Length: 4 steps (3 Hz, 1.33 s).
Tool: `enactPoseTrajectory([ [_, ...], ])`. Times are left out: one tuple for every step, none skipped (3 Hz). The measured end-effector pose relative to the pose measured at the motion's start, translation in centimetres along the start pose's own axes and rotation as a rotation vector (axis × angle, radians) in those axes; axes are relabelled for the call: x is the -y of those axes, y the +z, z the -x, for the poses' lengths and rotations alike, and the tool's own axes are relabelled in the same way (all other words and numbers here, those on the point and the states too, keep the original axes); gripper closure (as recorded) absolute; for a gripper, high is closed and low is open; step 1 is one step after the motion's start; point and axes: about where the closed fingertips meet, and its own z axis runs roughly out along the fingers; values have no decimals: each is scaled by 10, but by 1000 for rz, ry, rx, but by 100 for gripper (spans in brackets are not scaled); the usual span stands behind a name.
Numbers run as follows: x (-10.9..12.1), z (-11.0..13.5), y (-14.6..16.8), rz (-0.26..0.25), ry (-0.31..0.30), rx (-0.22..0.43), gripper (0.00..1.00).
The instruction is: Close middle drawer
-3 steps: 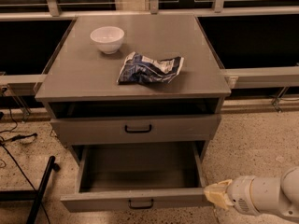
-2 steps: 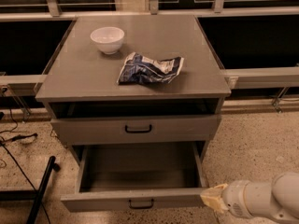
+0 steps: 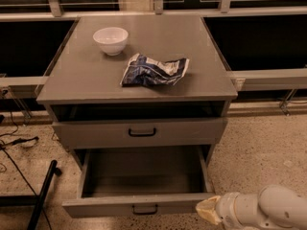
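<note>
The middle drawer [image 3: 139,204] is pulled far out of the grey cabinet. Its deep box is empty, and its low front panel carries a small black bar handle [image 3: 145,209]. The taller-fronted top drawer [image 3: 139,133] above it sits nearly flush, with a dark gap under the cabinet top. The lowest drawer is hidden below the open one. My gripper [image 3: 209,210], a tan tip on a white arm, comes in from the bottom right. It is right at the right end of the middle drawer's front panel; I cannot tell whether it touches.
On the cabinet top [image 3: 86,75] stand a white bowl [image 3: 111,40] and a crumpled blue-and-white chip bag [image 3: 153,71]. A black pole [image 3: 43,195] and cables lie on the speckled floor at left. A rail [image 3: 268,78] and dark windows run behind.
My gripper has moved down, closer to the right end of the middle drawer's front panel. The drawer has not visibly moved.
</note>
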Motion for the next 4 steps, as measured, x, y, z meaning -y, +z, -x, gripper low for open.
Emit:
enactPoseTrajectory([
  [2,-10,20,4,-31,8,100],
  [6,-28,45,-13,-81,-2,100],
  [9,-35,59,-26,-110,-8,100],
  [15,-37,72,-44,-132,-3,100],
])
